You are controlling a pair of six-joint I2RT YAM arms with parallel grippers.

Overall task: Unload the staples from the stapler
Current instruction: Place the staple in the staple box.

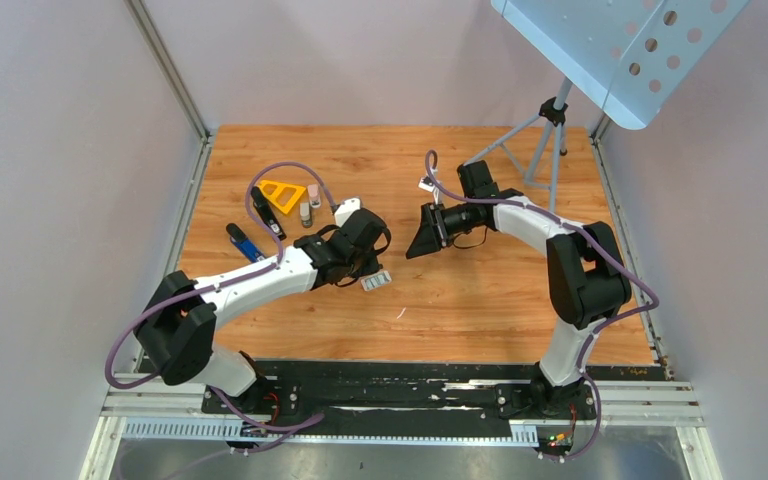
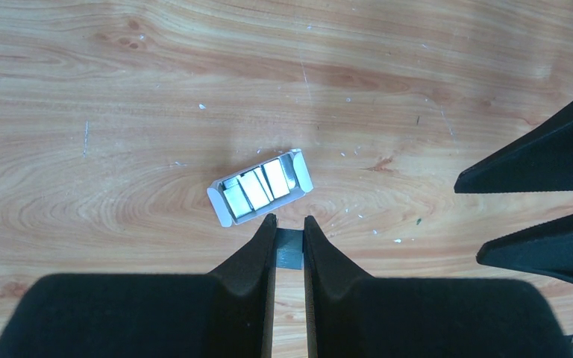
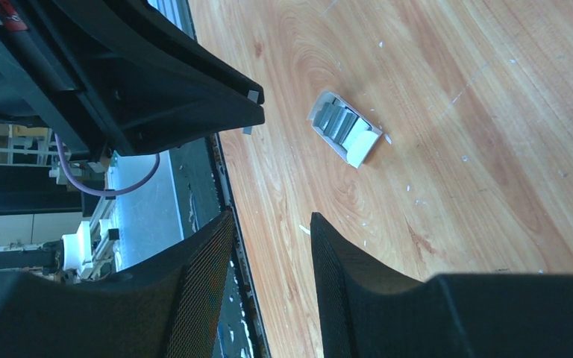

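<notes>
Above wooden table (image 2: 119, 89), only wrist view shows left end effector (image 2: 289, 230) pinching staple strip (image 2: 289, 255).

Plain pale lilac-grey walls (image 1: 50, 150) at left, back and right of frame. Light-grained wooden tabletop (image 1: 480, 310) fills the centre. At upper right, a tripod (image 1: 554, 113) carries a tilted pale blue perforated panel (image 1: 580, 40). Metal rails (image 1: 380, 412) run along the bottom. Light soft and even.

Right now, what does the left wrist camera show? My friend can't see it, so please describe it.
The left gripper pinches a thin grey metal strip, probably staples, over a wooden table. A small open white box of staples lies just beyond its fingertips, and the right gripper shows at the right edge, its black fingers apart.
</notes>
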